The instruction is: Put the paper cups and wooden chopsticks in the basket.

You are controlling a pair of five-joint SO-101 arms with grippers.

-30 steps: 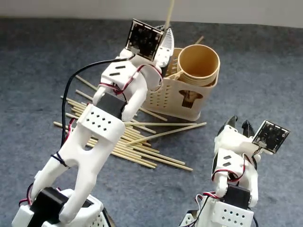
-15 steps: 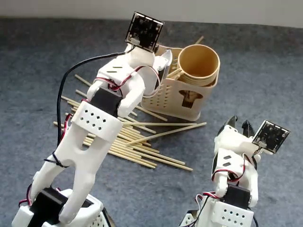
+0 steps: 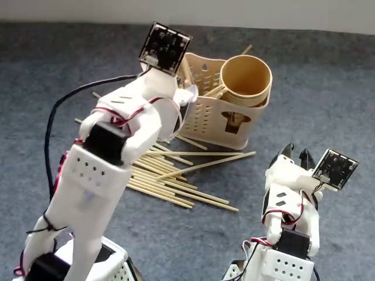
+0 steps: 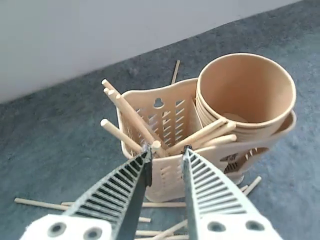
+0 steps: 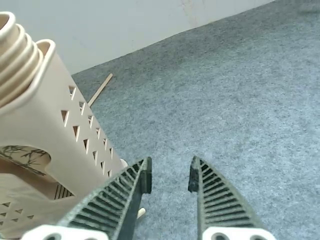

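Paper cups (image 3: 246,79) nested together and upright in the basket (image 3: 225,126), filling its 3 o'clock end; that part of the job apparently done. Wooden chopsticks (image 3: 176,178) mostly heaped flat on the grey carpet (image 3: 328,88), at 7 o'clock from the basket. Leaning chopsticks (image 4: 131,116) already inside the basket's 9 o'clock end, propped slantwise against cups and slotted wall, likely too long to lie flat there. One stray chopstick (image 3: 246,50) just beyond the basket at 12 o'clock.

Left gripper (image 4: 165,152) poised at the basket's 9 o'clock wall, tips just over the rim beside the leaning ends, jaws parted a little with nothing between them. Probably placed there so that released sticks tip inward rather than out.

Right gripper (image 3: 296,153) parked well apart, at 5 o'clock from the basket, likewise ajar and empty, clear of the heap and of the other arm's path.

Judged roughly midway: most of the heap yet to gather.
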